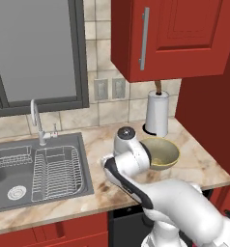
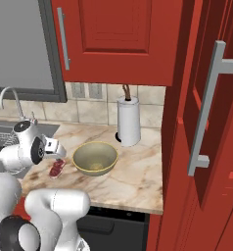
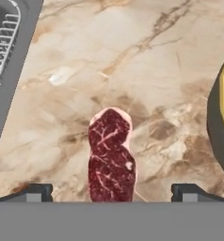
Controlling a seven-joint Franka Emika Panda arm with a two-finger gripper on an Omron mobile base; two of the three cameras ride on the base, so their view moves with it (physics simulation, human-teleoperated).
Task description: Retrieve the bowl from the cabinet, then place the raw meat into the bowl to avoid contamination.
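Leftward first, left base view: bowl [image 1: 161, 153] sits upright on the marble tabletop [image 1: 204, 164], near the towel roll [image 1: 157, 114], sink [image 1: 6, 181] well apart to the left; arm hides the ground in front of the bowl. Right base view: claw [image 2: 58, 158] hangs just above the meat [image 2: 56, 169], which lies on the tabletop just left of the bowl, apart from it; cabinet [image 2: 206, 162] stands at right. Hand view: fingertips [image 3: 36, 193] spread wide, nothing held, meat between them on the marble, bowl rim at the right edge.
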